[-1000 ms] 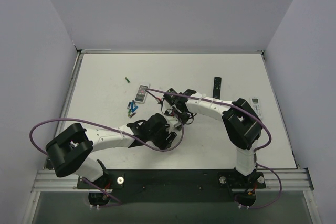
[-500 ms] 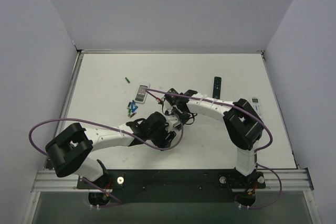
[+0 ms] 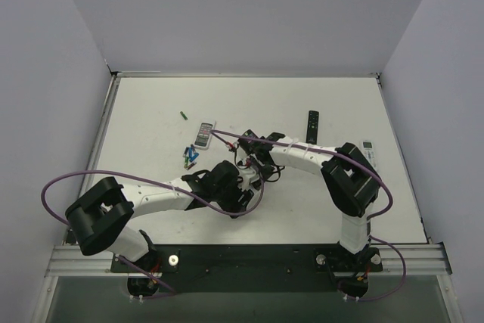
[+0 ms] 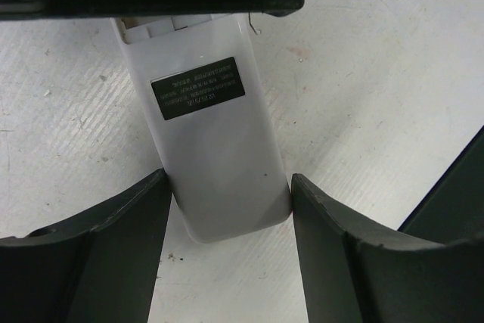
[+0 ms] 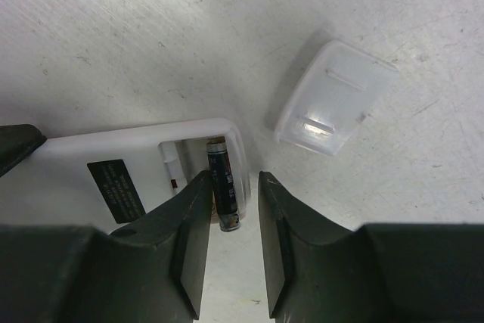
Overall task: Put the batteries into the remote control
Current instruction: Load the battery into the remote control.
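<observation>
— Now, what changes?
— Right gripper [image 5: 233, 187] parts slightly, freeing the battery [image 5: 221, 164] inside the open remote [image 5: 68, 172]; cover [image 5: 333, 100] at two o'clock. Left gripper [image 4: 227, 183] clamps the remote. One battery looks loaded.

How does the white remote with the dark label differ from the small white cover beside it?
The white rectangular remote bears a dark label; the small translucent white plastic cover bears none. The remote is larger than the cover. The left fingers hold the remote; the cover lies free. Both are white plastic on the table.
</observation>
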